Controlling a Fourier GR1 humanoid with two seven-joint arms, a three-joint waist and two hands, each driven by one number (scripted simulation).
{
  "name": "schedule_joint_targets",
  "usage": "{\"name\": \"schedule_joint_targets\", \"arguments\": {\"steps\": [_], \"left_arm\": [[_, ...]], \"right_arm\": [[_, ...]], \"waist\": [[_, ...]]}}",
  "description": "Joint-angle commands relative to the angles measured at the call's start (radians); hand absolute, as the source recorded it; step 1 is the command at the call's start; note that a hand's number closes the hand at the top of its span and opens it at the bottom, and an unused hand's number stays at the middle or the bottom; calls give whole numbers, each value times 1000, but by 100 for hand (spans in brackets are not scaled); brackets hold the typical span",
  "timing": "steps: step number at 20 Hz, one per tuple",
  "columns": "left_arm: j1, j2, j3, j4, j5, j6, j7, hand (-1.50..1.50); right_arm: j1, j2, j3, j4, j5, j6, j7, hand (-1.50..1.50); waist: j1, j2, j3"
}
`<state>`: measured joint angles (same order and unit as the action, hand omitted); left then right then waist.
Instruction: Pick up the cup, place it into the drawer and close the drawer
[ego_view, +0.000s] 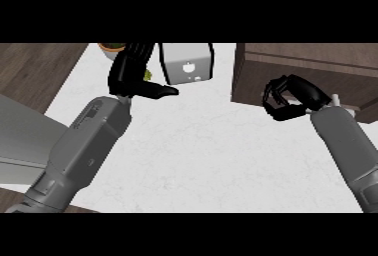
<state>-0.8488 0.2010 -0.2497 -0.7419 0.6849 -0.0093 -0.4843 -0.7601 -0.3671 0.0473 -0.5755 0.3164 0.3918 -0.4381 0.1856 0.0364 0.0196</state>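
- Cup: it does not show plainly anywhere. A yellow-green sliver (148, 75) peeps out just behind the left hand's fingers (127, 62), and whether that is the cup cannot be told.
- Right hand (301, 93): its fingers (275, 96) are curled in on themselves, with nothing visible inside the curl. They sit right against the front of the dark brown drawer cabinet (249, 82).
- Left hand (133, 85) rests near the table's far edge, fingers straight and together, thumb stuck out toward the right hand.
- Drawer: no pulled-out drawer or open cavity shows, and the cabinet front looks flush beside the curled fingers. A small pale tab (337, 99), perhaps a handle, lies just behind the right wrist.
- Progress, as a judgement: either the cup is already inside and the drawer pushed home, or the pick-up has not begun. The view does not settle which.
- Table (207, 150): white, faintly veined marble, bare between the two hands.
- Beyond the left fingers stands a pale grey boxy thing (187, 62), and a small pot with greenery (111, 47) lies to their outer side.
- Dark wood boards (33, 70) run past the table's edge.
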Motion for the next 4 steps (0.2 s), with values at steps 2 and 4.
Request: {"name": "schedule_joint_targets", "arguments": {"steps": [2,4], "left_arm": [[17,12,5,-13,14,-23,15,-150],[35,25,2,-19,4,-24,-1,-150]], "right_arm": [[-170,-130,-83,26,6,-104,80,150],[-164,-131,-93,17,-9,-91,80,150]], "waist": [[34,12,-17],[47,10,-17]]}}
